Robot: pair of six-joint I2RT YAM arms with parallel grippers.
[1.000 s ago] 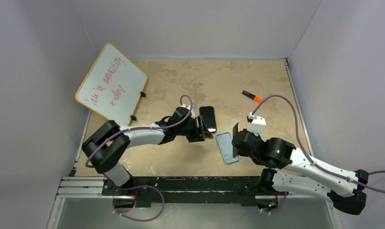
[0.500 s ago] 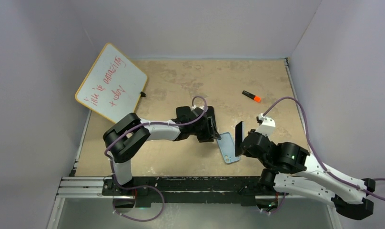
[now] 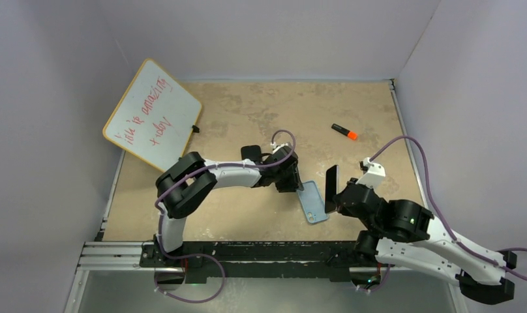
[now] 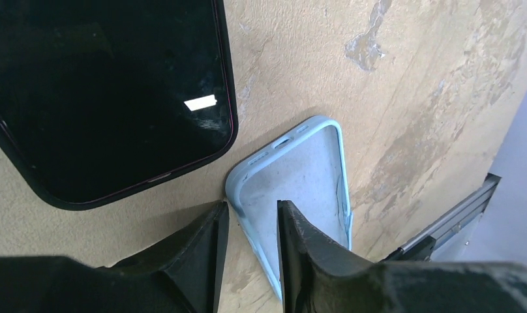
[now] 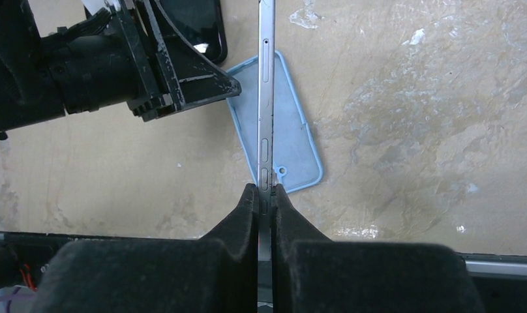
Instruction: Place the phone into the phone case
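Writing: we find red handwriting on the whiteboard (image 3: pixel 152 113), which stands propped at the table's (image 3: pixel 248 104) left edge toward the far left corner; only "amazing" and "day" read with any confidence, and the rest is too small to tell

Left gripper (image 4: pixel 251 208): the jaws stand narrowly parted, one fingertip on each side of the phone case's (image 4: pixel 300 169) side wall just below its corner. We cannot tell whether either finger (image 4: pixel 205 241) touches the wall

Right gripper (image 5: pixel 264 192): clamped on the phone (image 5: pixel 264 98), which it holds on edge with the silver side and buttons facing the wrist camera. The phone hangs over the case's length, and we cannot tell whether its far end touches the case

Containers: the light blue case lies open side up near the middle of the table's near edge, with nothing seated in it

Other items: a black handset (image 4: pixel 104 91) lies screen up on the table just beside the case's far end, and an orange-and-black marker (image 3: pixel 344 132) lies toward the right edge, well apart from the case
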